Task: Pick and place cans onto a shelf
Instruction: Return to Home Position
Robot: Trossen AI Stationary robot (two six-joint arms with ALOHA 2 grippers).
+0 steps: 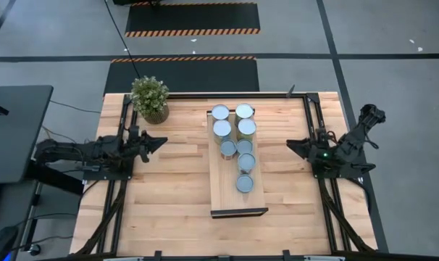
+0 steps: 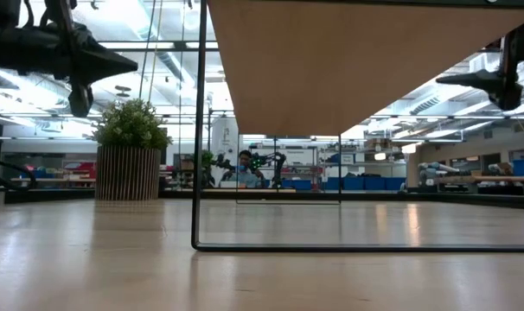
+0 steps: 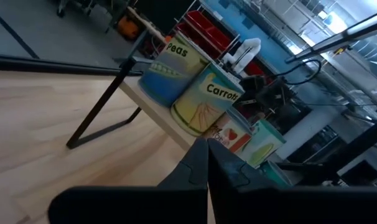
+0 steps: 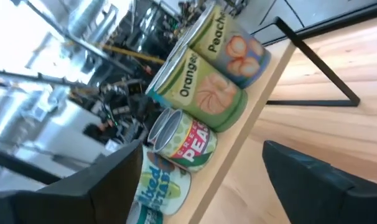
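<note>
Several cans (image 1: 234, 134) stand upright on the far half of the shelf (image 1: 237, 199), a raised light-wood board on thin black legs (image 2: 197, 130) in the middle of the table. My left gripper (image 1: 161, 141) hovers shut to the shelf's left, pointing level toward it. In the left wrist view its shut fingers (image 3: 207, 158) aim at the Peas can (image 3: 167, 68) and the Carrots can (image 3: 207, 99). My right gripper (image 1: 290, 145) hovers open to the shelf's right, nothing between its fingers, facing the Orange can (image 4: 204, 93) and the Peach can (image 4: 235, 46).
A potted green plant (image 1: 150, 98) stands at the table's far left corner. Bare plank tabletop (image 1: 176, 196) lies on both sides of the shelf. A dark desk (image 1: 13, 130) sits left of the table. A person (image 2: 245, 164) is far off in the room behind.
</note>
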